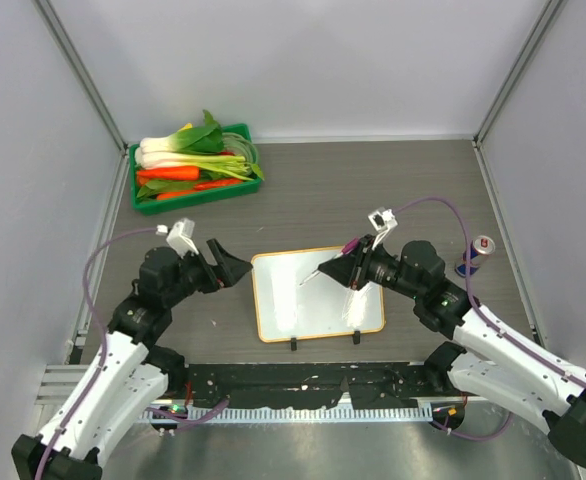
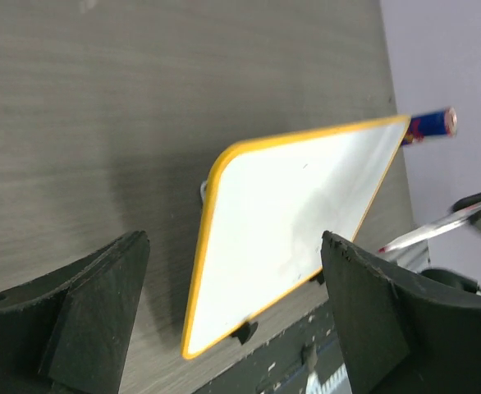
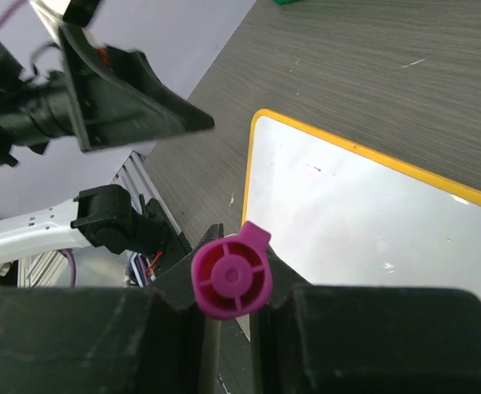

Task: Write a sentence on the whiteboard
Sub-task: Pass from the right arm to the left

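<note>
**Top view:** The whiteboard (image 1: 318, 293) lies flat on the table (image 1: 393, 190) at centre frame, its two black feet along the lower edge and its glossy face white. The left jaws stand apart just off the board's upper-left corner (gripping nothing). The right jaws, over the board's upper-right part, are clamped on a marker (image 1: 313, 275) that slants down-left, pink end uppermost. A green tray (image 1: 134, 178) of vegetables (image 1: 193, 160) sits at upper left. A drink can (image 1: 476, 255) sits at right, well apart from the board.

**Left wrist view:** The left jaws fill the two lower corners, wide apart. The orange-framed board shows between and beyond them, stretching from lower centre toward upper right. The can sits just past the board's far corner. The clear-barrelled marker comes in from the right edge with its reddish tip near the board's rim (whether it touches cannot be told).

**Right wrist view:** The marker's round magenta end sits at lower centre, pinched tight between the right jaws. The board spreads across the right half of the frame. The left jaws, open, hang at upper left above the table.
</note>
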Controlling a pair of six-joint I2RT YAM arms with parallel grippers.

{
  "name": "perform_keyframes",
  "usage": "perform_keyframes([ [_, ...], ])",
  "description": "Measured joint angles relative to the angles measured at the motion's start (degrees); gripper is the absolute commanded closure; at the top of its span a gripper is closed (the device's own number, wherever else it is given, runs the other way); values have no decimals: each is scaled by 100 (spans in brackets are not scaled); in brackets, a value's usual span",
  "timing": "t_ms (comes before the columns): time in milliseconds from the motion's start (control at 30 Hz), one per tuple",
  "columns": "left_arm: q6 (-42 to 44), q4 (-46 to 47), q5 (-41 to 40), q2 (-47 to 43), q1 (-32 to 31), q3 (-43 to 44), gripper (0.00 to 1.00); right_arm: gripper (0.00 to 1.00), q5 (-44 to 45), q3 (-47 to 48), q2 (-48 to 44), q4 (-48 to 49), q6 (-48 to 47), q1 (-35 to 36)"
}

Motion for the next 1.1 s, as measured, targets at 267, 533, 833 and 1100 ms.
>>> perform_keyframes([
  [267,562,-348,-114,212,-181,1370,14,99,-24,72,435,208,105,271],
  [533,1196,247,632,1423,-1272,1456,19,99,2,232,501,295,313,282],
  [833,1810,699,804,2017,-2282,1552,28,99,-7,234,503,380,455,282],
  [1100,2002,1056,916,2295,-2321,1552,57,99,-35,234,487,380,535,282],
])
